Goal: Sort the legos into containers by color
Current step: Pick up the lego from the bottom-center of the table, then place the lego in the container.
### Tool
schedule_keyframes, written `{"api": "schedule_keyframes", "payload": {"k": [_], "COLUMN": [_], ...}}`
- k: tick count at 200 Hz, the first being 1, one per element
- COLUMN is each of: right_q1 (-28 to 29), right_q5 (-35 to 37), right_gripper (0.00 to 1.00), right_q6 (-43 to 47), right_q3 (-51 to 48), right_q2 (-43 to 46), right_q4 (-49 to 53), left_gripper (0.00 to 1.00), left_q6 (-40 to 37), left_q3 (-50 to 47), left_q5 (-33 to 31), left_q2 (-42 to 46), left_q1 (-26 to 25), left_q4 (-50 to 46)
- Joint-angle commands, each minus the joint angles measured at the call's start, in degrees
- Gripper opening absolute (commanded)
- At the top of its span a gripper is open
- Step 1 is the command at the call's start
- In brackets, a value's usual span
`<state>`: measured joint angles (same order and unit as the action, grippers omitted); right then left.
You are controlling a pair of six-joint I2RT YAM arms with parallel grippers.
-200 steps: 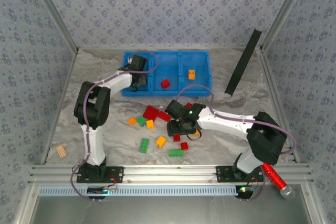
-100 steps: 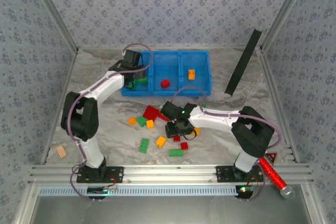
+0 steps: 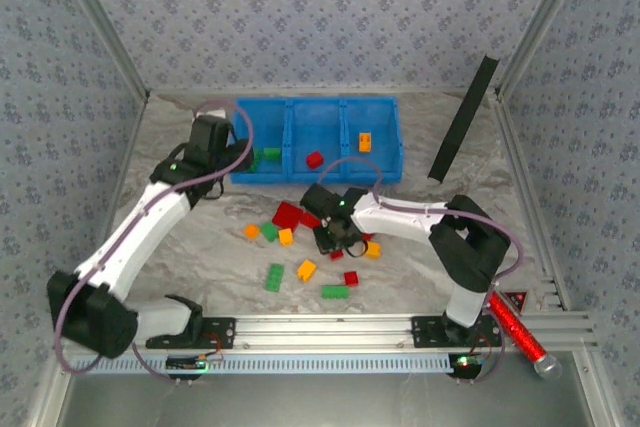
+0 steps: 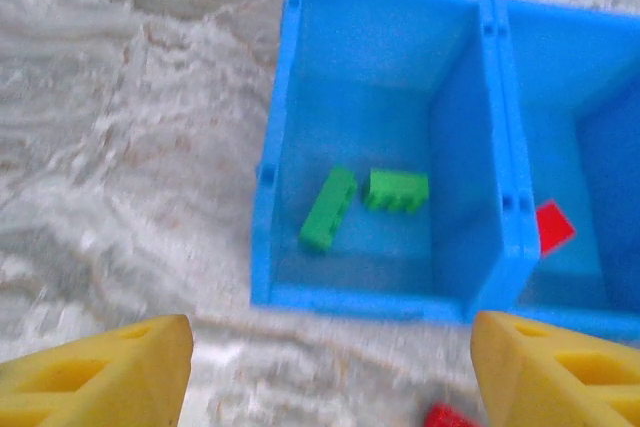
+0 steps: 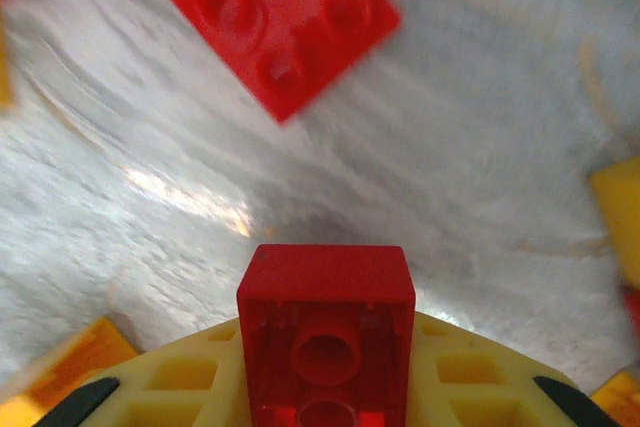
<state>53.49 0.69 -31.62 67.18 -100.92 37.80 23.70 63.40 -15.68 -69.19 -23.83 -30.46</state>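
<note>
Since red goes in the middle compartment (image 3: 318, 132), a red brick (image 5: 326, 292) is clamped in the right pincer (image 5: 325, 367), still down at the table; the left pincer (image 4: 330, 372) is held open

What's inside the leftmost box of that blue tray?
A long green brick and a shorter green brick lie inside the leftmost compartment. The strip just behind its near wall is bare.

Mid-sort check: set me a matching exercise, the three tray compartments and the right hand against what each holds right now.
Things:
1. left compartment
2. middle compartment
3. right compartment
4. right hand

Contents:
A. orange brick
B. clamped red brick
C. two green bricks
D. loose red brick

Pairs: 1-C, 2-D, 3-A, 4-B
</note>
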Motion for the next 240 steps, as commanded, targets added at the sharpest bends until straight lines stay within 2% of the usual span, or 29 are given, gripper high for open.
{"api": "schedule_keyframes", "payload": {"k": [1,33,63,93,119,156,218,240], "right_q1": [-3.1,-9.5,-13.5,-16.6,-17.6,-18.5,-20.3,-20.4], "right_q5": [2.9,7.0,9.2,8.8,8.9,8.0,7.0,6.6], "right_gripper": [0.29,0.29,0.29,0.29,0.29,0.29,0.29,0.32], "right_q6": [8.3,16.2,21.5,26.6,29.4,29.6,28.7,28.8], "right_q3": [9.6,22.6,38.5,55.0,65.5,67.2,67.0,67.0], "right_q2": [0.1,-4.8,-14.3,-26.7,-35.6,-42.0,-45.7,-46.3], "right_q4": [5.8,5.8,4.9,5.4,7.7,4.3,2.4,2.2], "left_gripper": [0.74,0.74,0.74,0.75,0.75,0.76,0.76,0.76], "left_q6": [1.3,4.9,9.9,12.5,12.5,12.1,12.0,12.1], "left_q3": [-5.0,-13.7,-19.3,-22.8,-24.2,-26.5,-27.0,-26.9], "left_q5": [1.4,4.7,9.0,11.7,13.0,17.5,17.0,16.7], "left_q2": [7.7,19.1,26.4,28.2,27.2,26.4,20.2,17.2], "left_q1": [-2.2,-5.8,-7.1,-8.0,-8.4,-9.6,-14.0,-15.7], "left_q4": [-8.0,-13.1,-14.7,-14.6,-13.8,-8.8,-5.6,-4.5]}}
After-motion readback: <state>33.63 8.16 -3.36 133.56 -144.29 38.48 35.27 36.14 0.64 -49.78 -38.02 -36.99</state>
